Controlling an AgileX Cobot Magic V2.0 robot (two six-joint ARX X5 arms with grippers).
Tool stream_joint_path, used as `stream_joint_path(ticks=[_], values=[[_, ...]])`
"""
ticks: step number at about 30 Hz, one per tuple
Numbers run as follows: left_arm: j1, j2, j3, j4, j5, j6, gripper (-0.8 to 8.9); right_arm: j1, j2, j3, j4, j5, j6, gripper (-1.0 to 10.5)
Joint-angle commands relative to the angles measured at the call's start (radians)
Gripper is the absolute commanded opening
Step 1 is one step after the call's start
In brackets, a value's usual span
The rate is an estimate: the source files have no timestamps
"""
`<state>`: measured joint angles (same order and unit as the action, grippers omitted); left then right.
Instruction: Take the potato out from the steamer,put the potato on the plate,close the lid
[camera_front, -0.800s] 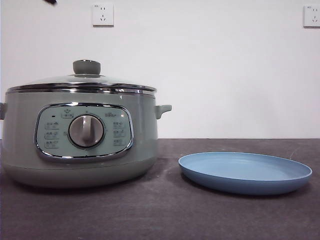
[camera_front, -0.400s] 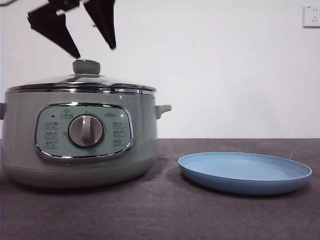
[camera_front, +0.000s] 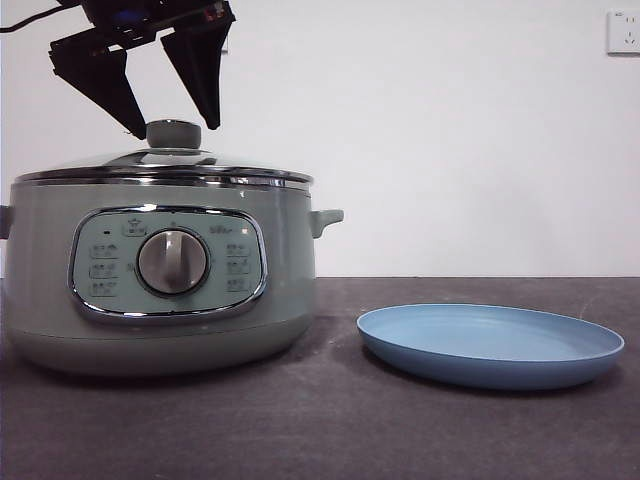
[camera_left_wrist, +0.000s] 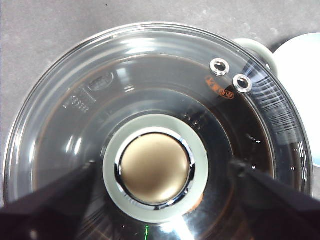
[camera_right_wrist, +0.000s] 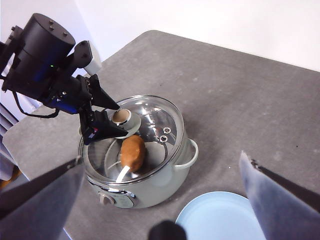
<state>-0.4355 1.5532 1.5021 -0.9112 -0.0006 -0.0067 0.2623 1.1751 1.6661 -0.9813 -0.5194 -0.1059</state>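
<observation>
Sage-green steamer (camera_front: 160, 290), chrome rim; light-blue plate (camera_front: 490, 345); orange-brown potato (camera_right_wrist: 133, 152); dark grey counter (camera_front: 330, 430); black left end effector (camera_front: 172, 118).

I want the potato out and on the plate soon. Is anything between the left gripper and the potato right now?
Yes. The glass lid sits closed on the steamer, covering the potato inside. The left gripper hangs open around the lid's knob, not yet closed on it. The plate lies beside the steamer.

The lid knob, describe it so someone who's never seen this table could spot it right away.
Find the big sage-green steamer left of the blue plate. Its clear glass lid is on top, and the knob rises from the lid's centre, between the left end effector's open jaws. It is pale green with a brassy cap, unlike the silver front dial.
</observation>
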Motion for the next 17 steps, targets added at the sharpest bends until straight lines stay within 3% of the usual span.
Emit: stream_joint_path(ticks=[1,5,10,14,17], values=[[-0.003,0.002,0.003,0.01,0.0,0.013,3.69,0.002,0.0,0.004,0.0,0.004,-0.007,6.0],[-0.002,0.002,0.003,0.011,0.0,0.013,3.5,0.002,0.0,0.003,0.0,0.004,-0.007,6.0],[-0.002,0.002,0.003,-0.006,0.002,0.039,0.86,0.002,0.0,0.004,-0.001,0.004,-0.006,6.0],[-0.002,0.002,0.003,-0.015,0.002,0.039,0.0,0.002,-0.003,0.004,-0.001,0.003,-0.003,5.9],[-0.001,0.002,0.003,-0.015,0.002,0.039,-0.09,0.002,-0.01,0.004,-0.003,0.003,-0.003,5.9]])
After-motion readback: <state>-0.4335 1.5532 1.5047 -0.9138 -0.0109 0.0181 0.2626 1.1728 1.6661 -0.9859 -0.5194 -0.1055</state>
